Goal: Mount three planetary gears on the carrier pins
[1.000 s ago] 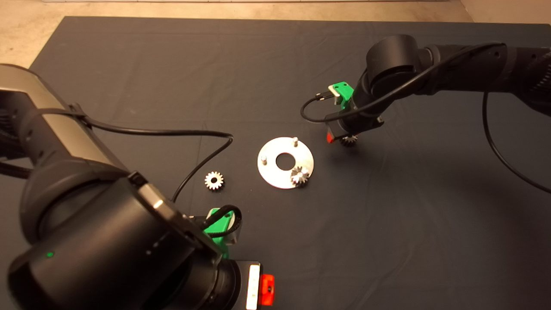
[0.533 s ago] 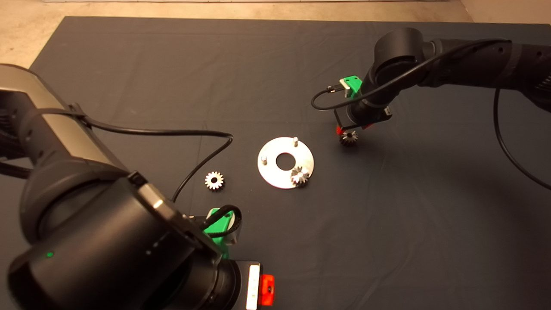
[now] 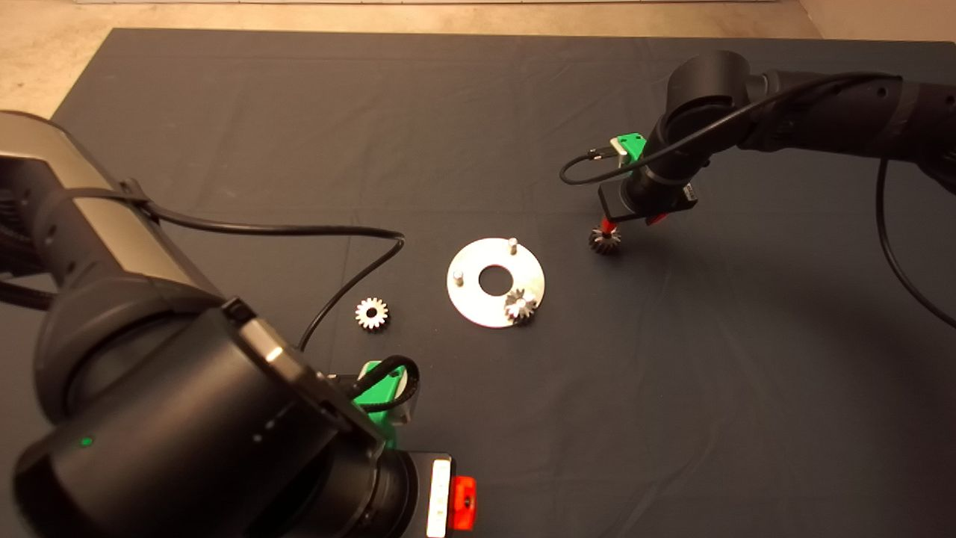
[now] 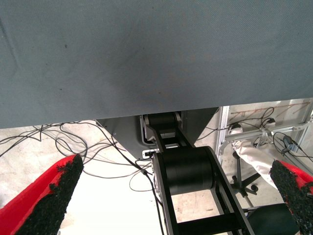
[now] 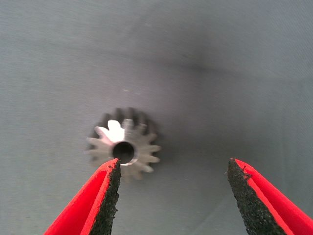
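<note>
A shiny round disc (image 3: 489, 302) with a large centre hole lies mid-mat. One planetary gear (image 3: 520, 305) sits on its near right pin. Two carrier pins stand bare: one (image 3: 512, 243) at the far side, one (image 3: 458, 277) at the left. A second gear (image 3: 371, 313) lies on the mat left of the disc. A third gear (image 3: 604, 240) (image 5: 124, 148) lies flat right of the disc. My right gripper (image 3: 626, 222) (image 5: 173, 182) hovers open just above that gear, one pad (image 5: 110, 193) over its edge. My left gripper (image 3: 463, 502) (image 4: 173, 188) is parked open at the lower left.
The left arm's black cable (image 3: 340, 288) loops across the mat just left of the loose gear. The left wrist view shows the mat's edge, floor cables and a chair base beyond the table. Bare dark mat (image 3: 709, 388) stretches to the right and front.
The right gripper has moved to the right, still over the gear beside the disc, which stays on the mat. The left arm has not moved.
</note>
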You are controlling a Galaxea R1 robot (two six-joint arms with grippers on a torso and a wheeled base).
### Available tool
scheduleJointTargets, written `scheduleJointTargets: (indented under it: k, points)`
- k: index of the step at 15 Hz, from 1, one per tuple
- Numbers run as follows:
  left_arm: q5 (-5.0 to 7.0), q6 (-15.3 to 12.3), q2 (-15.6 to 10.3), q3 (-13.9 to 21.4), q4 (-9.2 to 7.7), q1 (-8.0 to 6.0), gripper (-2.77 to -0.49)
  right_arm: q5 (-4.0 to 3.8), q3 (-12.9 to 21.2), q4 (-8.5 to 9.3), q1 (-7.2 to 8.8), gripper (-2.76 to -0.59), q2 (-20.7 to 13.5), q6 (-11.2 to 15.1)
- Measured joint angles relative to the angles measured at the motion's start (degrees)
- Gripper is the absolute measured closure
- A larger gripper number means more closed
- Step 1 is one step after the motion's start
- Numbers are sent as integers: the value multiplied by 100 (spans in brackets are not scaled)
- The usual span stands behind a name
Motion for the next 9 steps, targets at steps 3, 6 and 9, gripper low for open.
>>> scheduleJointTargets:
  k: [3, 6, 9]
  points:
    - [0, 0, 0, 0, 0, 0, -277, 11, -7, 101, -67, -161, -2, -16]
    - [0, 1, 0, 0, 0, 0, -277, 7, -7, 293, -89, -160, -5, -22]
    - [0, 1, 0, 0, 0, 0, -277, 7, -5, 448, -89, -161, -2, -83]
